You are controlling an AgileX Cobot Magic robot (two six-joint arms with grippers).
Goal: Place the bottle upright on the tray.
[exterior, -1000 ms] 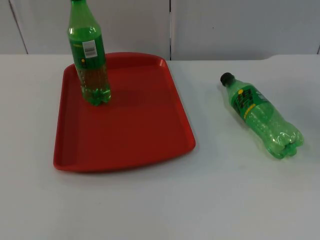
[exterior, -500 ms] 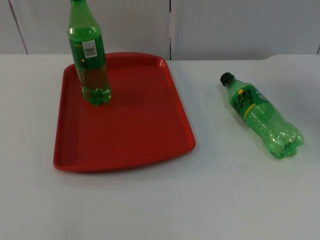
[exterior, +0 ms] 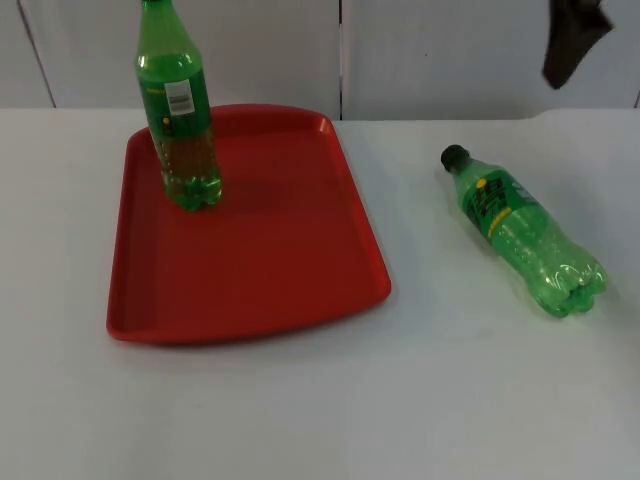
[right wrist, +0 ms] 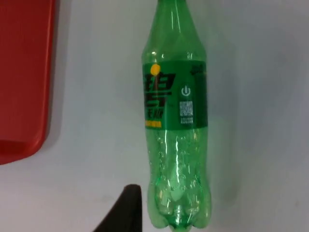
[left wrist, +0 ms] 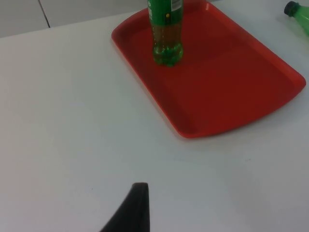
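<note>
A green bottle [exterior: 525, 235] with a black cap lies on its side on the white table, right of the red tray [exterior: 280, 270]. Its cap points to the far left. A second green bottle [exterior: 180, 120] stands upright on the tray's far left part. My right gripper [exterior: 572, 40] hangs high at the back right, behind and above the lying bottle [right wrist: 176, 121], which the right wrist view looks down on beside the tray's edge [right wrist: 24, 72]. My left gripper [left wrist: 135, 208] waits over bare table, apart from the tray [left wrist: 231, 87] and the standing bottle [left wrist: 166, 29].
The grey partition wall [exterior: 450, 60] closes the table at the back. Bare white table [exterior: 400, 400] lies in front of the tray and between the tray and the lying bottle.
My right gripper has come into the top view at the upper right. Both bottles and the tray have not moved.
</note>
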